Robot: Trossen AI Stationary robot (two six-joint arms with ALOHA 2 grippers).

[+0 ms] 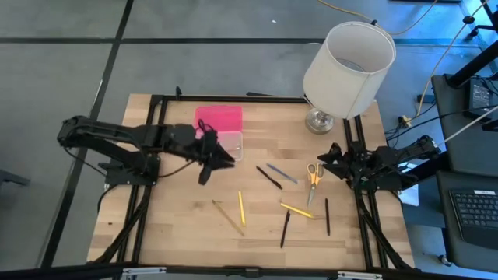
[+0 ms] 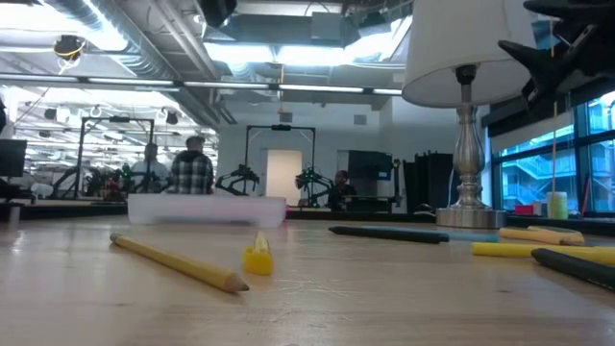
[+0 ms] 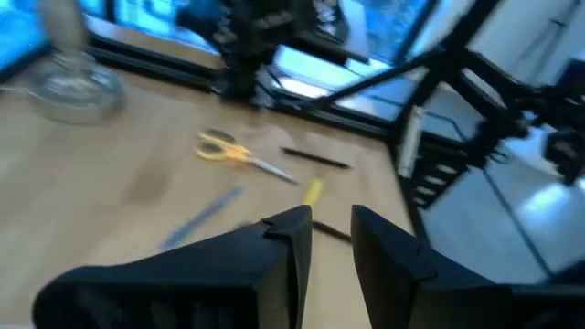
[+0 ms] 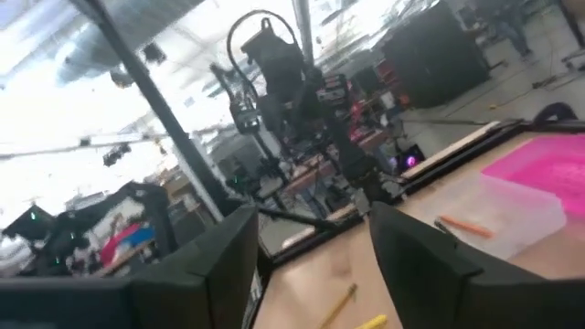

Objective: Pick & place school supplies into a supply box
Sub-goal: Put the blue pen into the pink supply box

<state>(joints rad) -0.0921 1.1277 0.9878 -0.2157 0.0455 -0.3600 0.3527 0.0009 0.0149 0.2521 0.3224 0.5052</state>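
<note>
- No writing I can read on the supply box [image 1: 220,127] or pens.
- My left gripper [image 3: 331,228]: fingers slightly parted, holding nothing.
- My right gripper [image 4: 311,242]: fingers about half open, holding nothing, near the scissors [image 1: 313,176].

- A lamp with a white drum shade [image 1: 350,58] is set at the far right corner of the wooden table [image 1: 179,225]; its silver base [image 1: 319,120] is seen resting on the wood just below the shade.
- From table height, the lamp's metal stem [image 2: 468,144] is seen upright under the shade.
- A black metal frame [image 1: 233,98] is run along the table's far edge, to the left of the lamp.
- A keyboard [image 1: 475,214] is placed on a side desk beyond the table's right edge, well apart from the lamp.
- Yellow cables [image 1: 443,54] are laid across the grey floor to the right of the lamp.
- People [image 2: 192,168] are seen in the room far behind the table, left of the lamp.
</note>
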